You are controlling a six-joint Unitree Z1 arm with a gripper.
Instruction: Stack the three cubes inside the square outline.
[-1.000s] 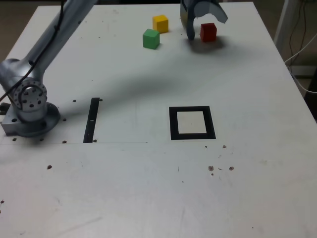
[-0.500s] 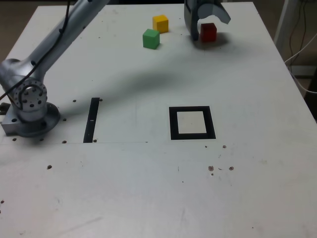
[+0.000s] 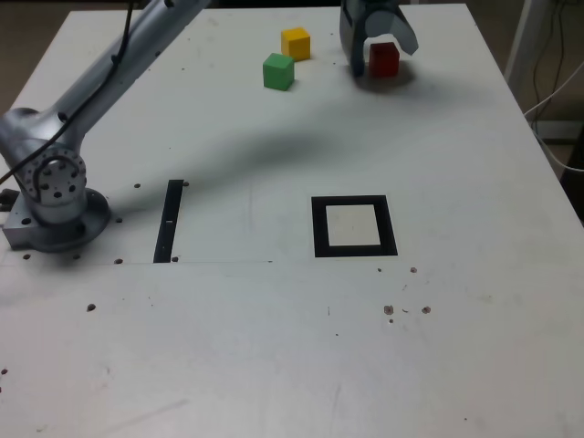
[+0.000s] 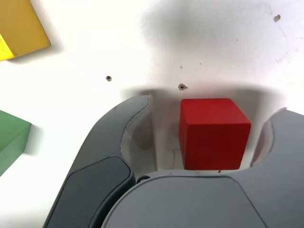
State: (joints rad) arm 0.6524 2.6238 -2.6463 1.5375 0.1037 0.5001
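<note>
- No brand, label or readable writing shows on any cube, on the arm or on the table [image 3: 274, 365]; the nearest stretch of the white tabletop carries only small dark specks and screw holes and lies open across its whole width.
- Further in, the arm's grey base [image 3: 55, 205] sits near the table's edge on the exterior view's left, with a narrow black strip [image 3: 169, 221] just beside it.
- The square outline [image 3: 354, 225], a thick black border around a pale centre, lies flat right of the middle in the exterior view; nothing stands in it, and bare table surrounds it on all sides.
- A wide open band of table separates the outline from the cubes at the far end.
- The green cube [image 3: 278, 71] and, just behind it, the yellow cube [image 3: 296, 43] stand close together but apart, left of the gripper in the exterior view.
- The gripper [image 3: 376, 57] is down over the red cube [image 3: 384, 59], near the far edge. In the wrist view the jaws are spread, standing on either side of the red cube [image 4: 213, 133] with a visible gap on each side, so nothing is pinched; the cube rests on the table.
- The table's edge on the exterior view's right lies well apart from the red cube.
</note>
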